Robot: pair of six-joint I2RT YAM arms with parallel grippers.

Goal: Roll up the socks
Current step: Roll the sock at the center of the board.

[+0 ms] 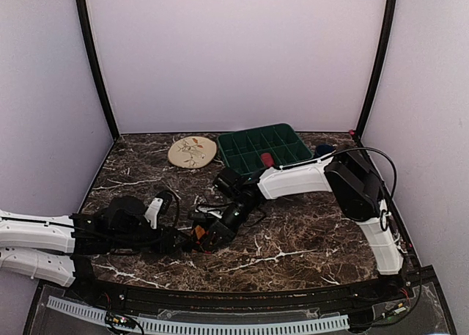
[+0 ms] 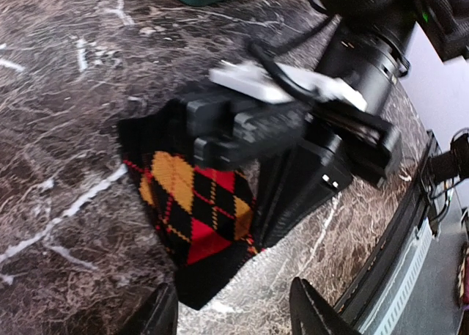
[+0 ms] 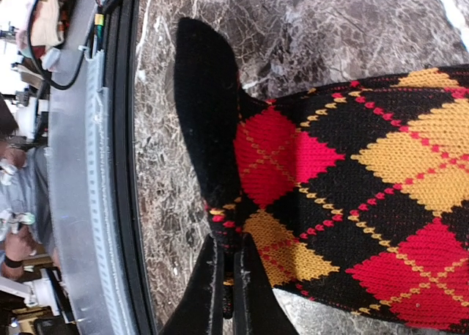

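Dark marble-patterned tabletop (image 1: 308, 240), viewed from above and from both wrists. Just L of ctr, the left gripper (image 2: 231, 295) is held low over the slab. Its two black fingers (image 2: 157, 313) are spread apart w/ nothing clamped btwn them.

Just ahead of those fingers, a soft black fabric sock w/ red and orange argyle diamonds (image 2: 194, 203) is laid on the marble at ctr-front, close to the table's near edge. Its near end is seen reaching in btwn the spread fingers. In the right wrist view a plain black strip is seen bunched up along one side of the patterned part.

Further back, L of ctr, a beige round floral plate (image 1: 192, 152) is set on the marble, well apart from the sock.

The right gripper (image 3: 227, 251) is set on the sock from the R side. Its fingers are pressed together and the sock's edge is pinched btwn them, where black fabric meets the diamonds. In the left wrist view the sock's far part is covered by that gripper's black body.

Just beside the plate, to its R, a dark green plastic tray w/ a grid of compartments (image 1: 249, 148) is placed at the back. A small red object (image 1: 267, 160) is seen at its near rim; which compartment cannot be told. The white R forearm (image 1: 293, 179) is stretched across in front of the tray.
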